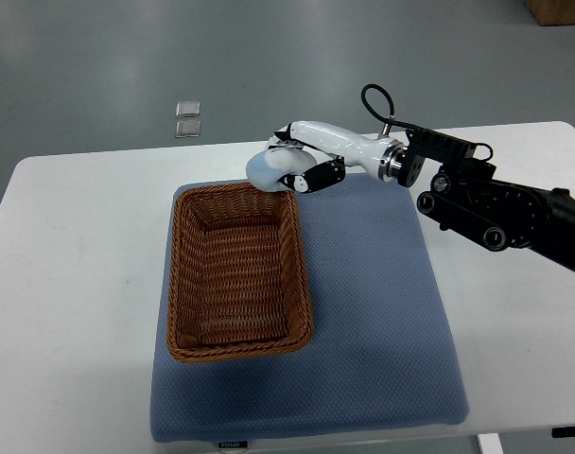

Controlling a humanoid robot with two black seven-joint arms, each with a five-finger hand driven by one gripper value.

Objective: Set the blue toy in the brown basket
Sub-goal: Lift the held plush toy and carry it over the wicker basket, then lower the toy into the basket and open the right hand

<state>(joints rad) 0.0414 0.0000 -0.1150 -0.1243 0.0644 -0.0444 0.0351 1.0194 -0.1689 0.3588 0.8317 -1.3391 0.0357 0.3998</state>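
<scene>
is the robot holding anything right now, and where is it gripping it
The right hand holds the pale blue toy, fingers wrapped over its top and right side, above the basket's far rim.

One basket (pixel 238 274), one toy (pixel 271 170), one mat (pixel 382 312).

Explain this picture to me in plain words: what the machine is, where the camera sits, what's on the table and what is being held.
This is one camera looking steeply down from a humanoid robot's own side. Its right arm comes in from the picture's right edge, and the right hand has its fingers closed around a pale blue toy, above the far rim of a brown wicker basket. The basket stands on a blue mat laid over a white table. Nothing shows inside the basket. The left arm is out of view.
</scene>
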